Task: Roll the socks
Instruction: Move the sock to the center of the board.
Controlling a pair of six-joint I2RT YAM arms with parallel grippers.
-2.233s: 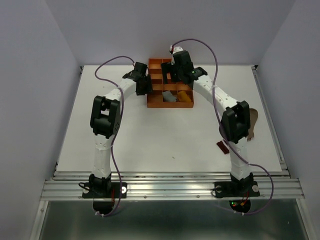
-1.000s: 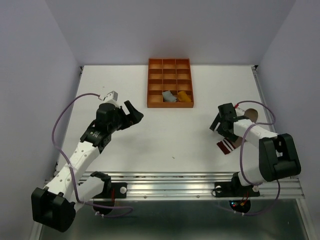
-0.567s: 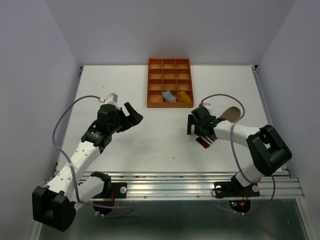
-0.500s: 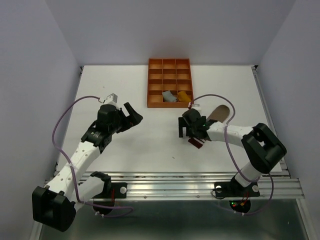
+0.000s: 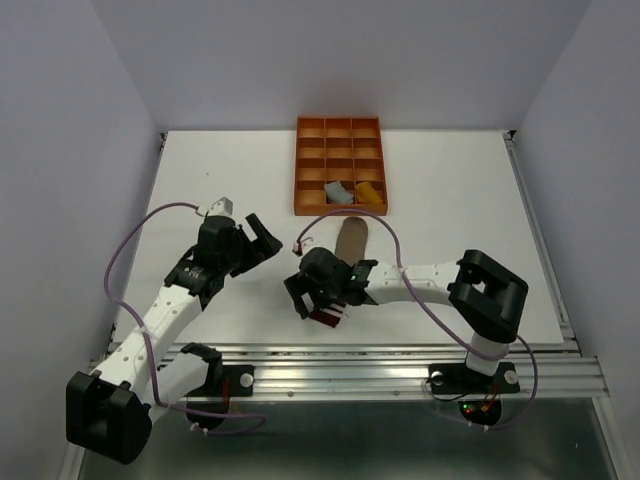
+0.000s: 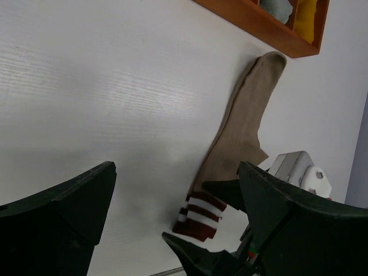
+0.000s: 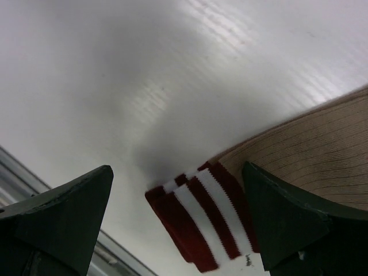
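The brown sock (image 5: 350,243) lies stretched out flat on the white table (image 5: 460,190), near the middle. Its toe points to the far side and stops just short of the near wall of the orange tray (image 5: 340,125). Its striped cuff (image 5: 328,317), maroon and white, is the near end, close to the table's near edge.

The right gripper (image 5: 312,296) is low over that cuff, reaching in from the right with its arm lying close along the table. In the right wrist view its jaws are spread wide, one finger (image 7: 63,215) on either side, and the cuff (image 7: 198,221) lies on the table below the gap between them. It is not pinched. Whether any part of the gripper touches the sock cannot be told.

The left gripper (image 5: 258,237) hovers over the left half of the table, apart from the sock and to the left of it. Its jaws are also spread wide, with nothing between them but bare table.

The other two socks sit bunched in the near row of the tray: the grey sock (image 5: 338,193) in the middle compartment and the yellow sock (image 5: 370,192) in the right one
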